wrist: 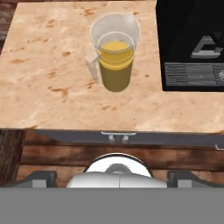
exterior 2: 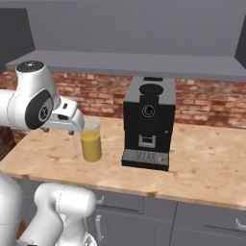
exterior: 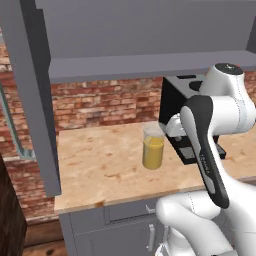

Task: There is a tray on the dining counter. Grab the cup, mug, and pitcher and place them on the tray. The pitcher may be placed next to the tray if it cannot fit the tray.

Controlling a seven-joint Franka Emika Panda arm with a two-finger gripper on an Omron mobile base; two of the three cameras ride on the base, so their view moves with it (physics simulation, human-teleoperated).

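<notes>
The pitcher (exterior: 153, 150) (exterior 2: 91, 143) (wrist: 115, 54) is clear glass, holds orange-yellow liquid and stands upright on a wood-topped counter (exterior: 100, 165) against a brick wall. Its handle faces left in the hand view. My gripper (wrist: 113, 178) hangs above the counter's front edge, short of the pitcher and apart from it. It is open, its two dark fingertips (wrist: 41, 177) spread wide with nothing between them. In the right base view my white hand (exterior 2: 65, 119) is just left of the pitcher. The tray, cup, mug and dining counter are out of view.
A black coffee machine (exterior: 175, 110) (exterior 2: 148, 122) (wrist: 192, 43) stands close to the pitcher's right. A grey upper cabinet (exterior: 140, 65) hangs over the counter, with a grey door standing open at its left end. Grey drawers (wrist: 118, 134) sit below the counter edge.
</notes>
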